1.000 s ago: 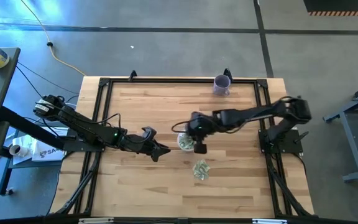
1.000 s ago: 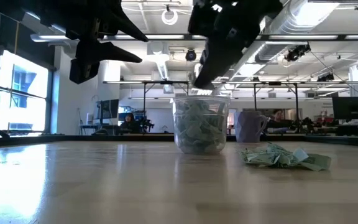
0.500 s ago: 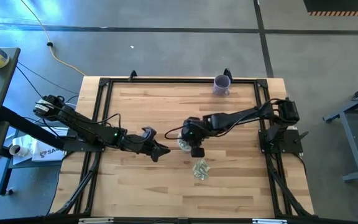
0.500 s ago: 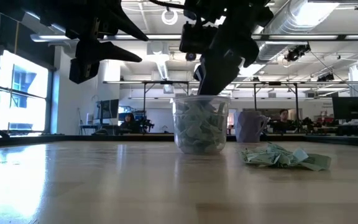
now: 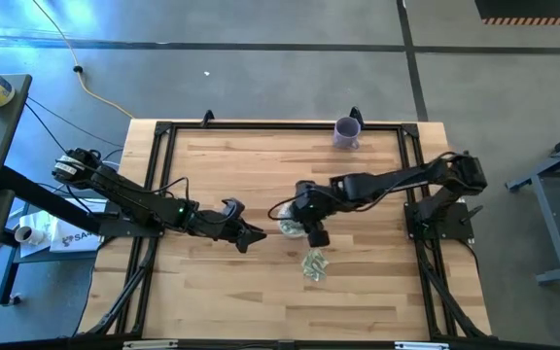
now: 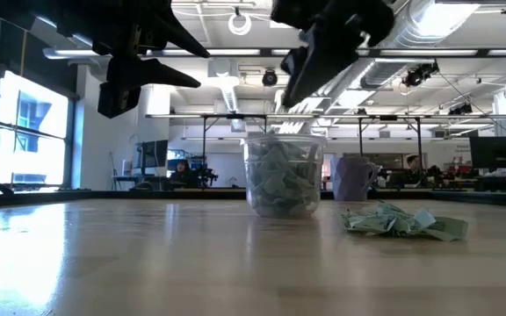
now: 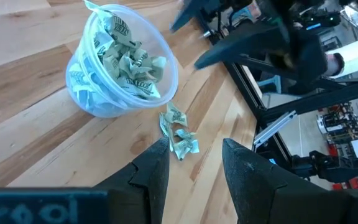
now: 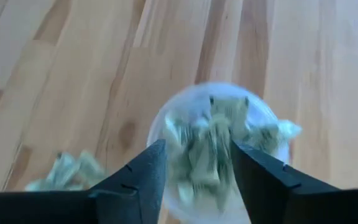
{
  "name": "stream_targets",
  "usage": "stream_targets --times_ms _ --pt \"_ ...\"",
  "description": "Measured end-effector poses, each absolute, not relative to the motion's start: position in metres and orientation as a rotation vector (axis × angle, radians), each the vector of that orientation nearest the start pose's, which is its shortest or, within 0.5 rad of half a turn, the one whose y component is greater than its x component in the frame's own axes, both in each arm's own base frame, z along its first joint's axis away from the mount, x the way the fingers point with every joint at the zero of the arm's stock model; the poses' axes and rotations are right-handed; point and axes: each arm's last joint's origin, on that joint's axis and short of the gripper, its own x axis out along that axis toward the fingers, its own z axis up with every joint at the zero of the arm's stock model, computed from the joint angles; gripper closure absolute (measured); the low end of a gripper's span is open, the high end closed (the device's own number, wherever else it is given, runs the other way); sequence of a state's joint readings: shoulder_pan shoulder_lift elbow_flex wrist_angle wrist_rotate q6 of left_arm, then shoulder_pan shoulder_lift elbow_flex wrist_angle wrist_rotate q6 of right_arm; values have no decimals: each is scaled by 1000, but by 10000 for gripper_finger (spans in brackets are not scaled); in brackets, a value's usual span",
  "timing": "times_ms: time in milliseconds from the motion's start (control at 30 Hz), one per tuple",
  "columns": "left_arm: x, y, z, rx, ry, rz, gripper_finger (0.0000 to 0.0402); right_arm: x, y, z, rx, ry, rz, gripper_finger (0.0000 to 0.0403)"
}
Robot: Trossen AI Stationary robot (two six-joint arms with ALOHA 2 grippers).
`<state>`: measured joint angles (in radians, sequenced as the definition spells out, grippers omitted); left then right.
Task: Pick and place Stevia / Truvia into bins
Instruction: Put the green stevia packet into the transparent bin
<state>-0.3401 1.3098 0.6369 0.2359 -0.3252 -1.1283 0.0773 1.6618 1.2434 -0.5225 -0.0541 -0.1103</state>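
Observation:
A clear plastic cup stands near the table's middle, filled high with pale green sachets. A loose pile of sachets lies on the wood on the cup's near side. My right gripper hangs open above the cup, tilted down, with nothing between its fingers. It shows high over the cup's rim in the low view. My left gripper waits open in the air to the cup's left, aimed at the cup and the pile.
A purple mug stands at the table's far edge. A black frame runs around the wooden top. Bare wood lies to the near side and left of the pile.
My right gripper dipped to the cup's mouth, toward the table's left, then rose again and drew back a little toward the right. It now hangs clear above the rim. The cup and the pile have kept their places.

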Motion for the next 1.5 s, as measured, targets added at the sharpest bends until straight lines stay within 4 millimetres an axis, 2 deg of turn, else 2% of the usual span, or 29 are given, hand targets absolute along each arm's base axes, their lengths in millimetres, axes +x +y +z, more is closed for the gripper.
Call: stream_targets --times_ms 67,133,300,433,600,800,1100,1267,1400,1500 --pt "255 -80 213 -971 371 217 220 338 35 249 -135 970 194 221" --pt "255 -80 213 -971 371 217 220 329 46 244 -165 1045 245 213" --pt "255 -80 212 -962 372 215 220 304 80 203 -172 1184 362 202" --pt "255 -80 212 -962 372 215 220 293 94 181 -78 1181 296 202" --pt "255 -80 212 -964 372 215 220 290 99 168 137 1112 61 202" --pt "255 -81 212 -966 381 204 220 281 108 155 192 1039 -141 203" --pt "255 -81 212 -967 389 202 220 285 121 133 256 1036 -155 205" --pt "255 -81 212 -972 394 197 220 283 119 130 203 1038 -221 213" --pt "254 -81 212 -974 396 195 220 278 115 126 160 1092 -265 238" --pt "255 -81 212 -974 397 196 220 274 112 121 175 1131 -245 274"
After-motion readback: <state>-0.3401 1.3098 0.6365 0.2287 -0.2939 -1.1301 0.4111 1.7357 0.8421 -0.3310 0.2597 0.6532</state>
